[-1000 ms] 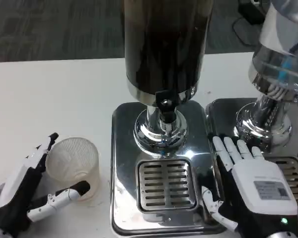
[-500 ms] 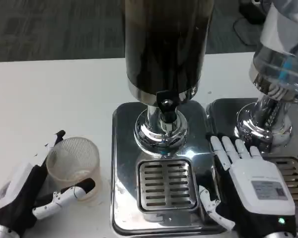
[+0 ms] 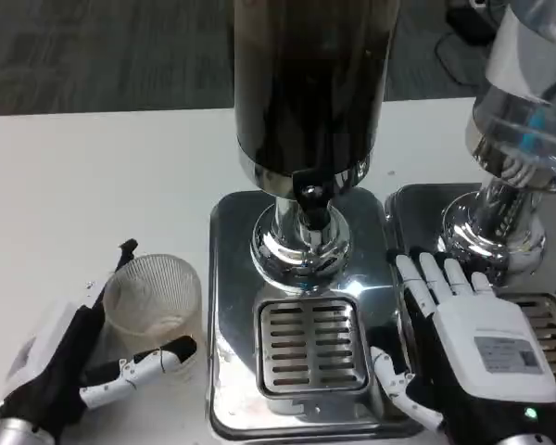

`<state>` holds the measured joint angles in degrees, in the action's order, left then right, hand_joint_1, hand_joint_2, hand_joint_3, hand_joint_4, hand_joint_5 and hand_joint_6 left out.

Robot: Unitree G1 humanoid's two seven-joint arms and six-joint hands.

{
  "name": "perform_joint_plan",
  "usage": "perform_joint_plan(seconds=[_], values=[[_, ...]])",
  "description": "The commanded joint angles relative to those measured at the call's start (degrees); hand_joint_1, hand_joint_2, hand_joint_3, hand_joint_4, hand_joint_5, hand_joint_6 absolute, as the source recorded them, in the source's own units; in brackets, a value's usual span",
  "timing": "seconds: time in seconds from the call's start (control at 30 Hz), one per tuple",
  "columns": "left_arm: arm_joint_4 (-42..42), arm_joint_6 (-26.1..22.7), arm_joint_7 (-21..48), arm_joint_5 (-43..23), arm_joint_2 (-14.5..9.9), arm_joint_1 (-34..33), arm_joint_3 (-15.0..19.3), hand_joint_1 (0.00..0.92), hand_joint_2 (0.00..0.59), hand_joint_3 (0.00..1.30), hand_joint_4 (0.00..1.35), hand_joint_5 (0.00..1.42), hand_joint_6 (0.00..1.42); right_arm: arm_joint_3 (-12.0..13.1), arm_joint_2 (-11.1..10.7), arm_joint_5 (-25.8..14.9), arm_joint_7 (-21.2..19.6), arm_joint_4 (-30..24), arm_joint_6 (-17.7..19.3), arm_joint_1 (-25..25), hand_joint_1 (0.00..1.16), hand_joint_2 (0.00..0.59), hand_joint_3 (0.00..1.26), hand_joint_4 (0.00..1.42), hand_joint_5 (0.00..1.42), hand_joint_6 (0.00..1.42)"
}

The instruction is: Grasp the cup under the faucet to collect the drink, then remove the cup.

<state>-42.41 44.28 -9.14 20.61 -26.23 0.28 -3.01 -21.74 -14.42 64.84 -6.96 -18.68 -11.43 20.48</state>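
I'm bringing the cup toward the faucet.
My left hand is closing around the ribbed plastic cup at lower left; it needs sliding onto the drip grate beneath the faucet. My right hand rests released.

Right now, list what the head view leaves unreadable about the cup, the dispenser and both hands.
- Cup: part of its lower side, hidden behind the thumb.
- Left hand: firm contact with the cup; fingers flank it, palm behind hidden.
- Dispenser: top cut off by the upper edge.
- Right hand: palm side hidden beneath its white back.
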Motion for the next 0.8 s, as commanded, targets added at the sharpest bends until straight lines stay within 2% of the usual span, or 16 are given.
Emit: perform_joint_plan(seconds=[0.03, 0.1, 0.23, 0.57, 0.8], values=[[0.0, 2.44, -3.78, 0.79, 0.58, 0.44, 0.5, 0.435, 0.093, 0.0, 0.0, 0.22, 0.14, 0.38, -0.49, -0.16, 1.09, -1.13, -0.15, 0.06, 0.24, 0.47, 0.05, 0.0, 0.0, 0.0], [0.7, 3.24, -7.35, 3.23, 0.18, 0.84, 0.4, 0.436, 0.094, 0.0, 0.0, 0.25, 0.15, 0.4, -0.51, -0.13, 1.24, -1.15, -0.12, 0.01, 0.23, 0.47, 0.05, 0.0, 0.0, 0.0], [2.18, 3.73, -14.12, 8.22, -0.27, 1.55, -0.06, 0.451, 0.104, 0.09, 0.1, 0.37, 0.25, 0.67, -0.49, -0.54, 1.38, -1.31, 0.03, 0.13, 0.23, 0.47, 0.06, 0.0, 0.0, 0.0], [1.14, 4.03, -15.53, 9.03, -0.46, 1.11, -0.74, 0.479, 0.117, 0.13, 0.17, 0.44, 0.3, 0.69, -0.23, -0.88, 1.33, -1.2, 0.08, 0.06, 0.23, 0.472, 0.06, 0.0, 0.0, 0.0], [1.28, 4.55, -17.97, 10.54, -0.62, 0.94, -0.85, 0.505, 0.12, 0.33, 0.37, 0.61, 0.49, 0.62, 0.02, -1.29, 1.55, -0.73, -0.09, -0.37, 0.22, 0.47, 0.07, 0.0, 0.0, 0.0]])
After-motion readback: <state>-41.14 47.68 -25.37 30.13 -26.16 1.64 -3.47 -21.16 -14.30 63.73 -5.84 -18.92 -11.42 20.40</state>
